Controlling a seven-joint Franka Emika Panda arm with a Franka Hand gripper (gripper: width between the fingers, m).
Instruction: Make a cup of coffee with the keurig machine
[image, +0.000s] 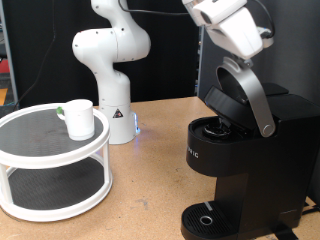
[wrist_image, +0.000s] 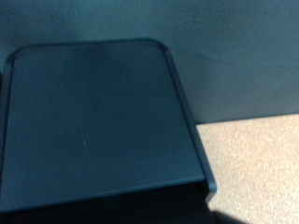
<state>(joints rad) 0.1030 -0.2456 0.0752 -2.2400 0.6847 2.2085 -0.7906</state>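
Keurig machine (image: 235, 165): black, tall and boxy, standing on the tabletop (image: 140, 170); its top lid is raised on the silver-grey handle band (image: 258, 95), leaving the pod chamber exposed; a round drip base sits at its foot.
Gripper (image: 232, 28): white hand of the arm, directly above the keurig machine's raised lid, at the upper end of the handle band; its jaws are not visible, so whether they are spread or closed cannot be told.
Cup (image: 78, 118): small white mug, resting on the top tier of a round white two-tier stand (image: 50, 165), well apart from the keurig machine.
Lower part of the same robot arm (image: 112, 60): white, upright behind the stand.
Wrist view: a dark rounded-corner panel (wrist_image: 93, 121), with speckled tabletop beside it.
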